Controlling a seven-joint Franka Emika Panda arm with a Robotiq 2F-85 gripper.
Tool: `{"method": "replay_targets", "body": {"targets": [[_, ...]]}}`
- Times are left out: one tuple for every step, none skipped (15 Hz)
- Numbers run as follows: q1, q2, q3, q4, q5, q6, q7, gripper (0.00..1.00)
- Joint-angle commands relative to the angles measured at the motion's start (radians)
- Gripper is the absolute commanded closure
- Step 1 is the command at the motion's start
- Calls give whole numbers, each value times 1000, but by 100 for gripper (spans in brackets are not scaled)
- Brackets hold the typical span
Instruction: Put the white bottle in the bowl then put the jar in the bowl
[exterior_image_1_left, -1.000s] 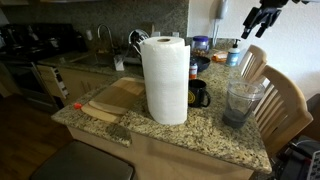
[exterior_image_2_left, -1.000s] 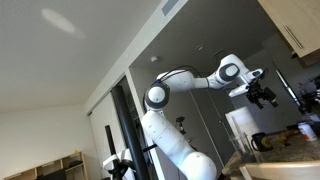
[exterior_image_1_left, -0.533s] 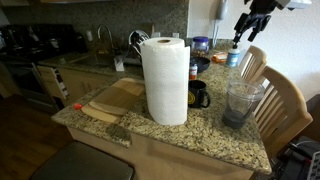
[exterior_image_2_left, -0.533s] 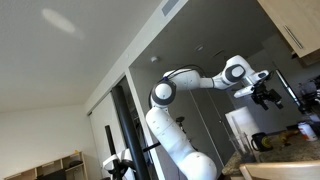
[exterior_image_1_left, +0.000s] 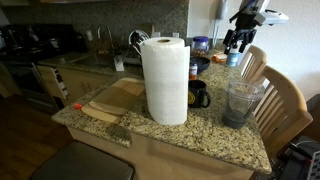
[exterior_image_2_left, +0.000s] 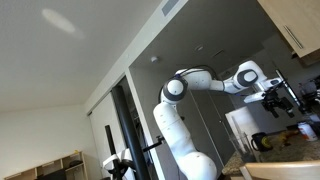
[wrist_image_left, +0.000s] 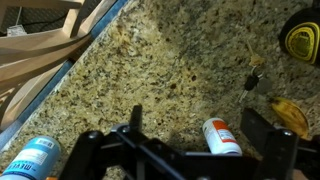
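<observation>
I am hovering my pincer, wide open and empty, over the bench's far end, with the white bottle just below. It is probably light, smooth plastic, so I am planning a mid-body grip. The jar, likely fragile, is standing by the chair-side edge.

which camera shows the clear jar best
An exterior view: the jar stands upright and unblocked on the granite counter, beside the black mug. The wrist view looks down at counter and a white bottle, no jar. The exterior view filled by the arm misses it too.
</observation>
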Motion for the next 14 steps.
{"method": "replay_targets", "body": {"targets": [[11, 87, 5, 41, 2, -4, -2, 0], [20, 120, 20, 30, -19, 27, 15, 0], [29, 148, 28, 24, -31, 43, 15, 0], [38, 185, 38, 23, -49, 49, 38, 0], [45, 209, 42, 22, -72, 53, 56, 0], [38, 143, 28, 3, -36, 30, 24, 0], [47, 178, 34, 4, -51, 44, 42, 0], [54, 202, 36, 6, -59, 52, 50, 0], [56, 214, 36, 8, -61, 54, 53, 0], [100, 258, 76, 81, -46, 78, 148, 0], [105, 254, 82, 81, -18, 141, 166, 0], [120, 274, 94, 103, -11, 193, 211, 0], [138, 298, 105, 126, -16, 239, 244, 0], [158, 331, 115, 155, -25, 275, 304, 0]]}}
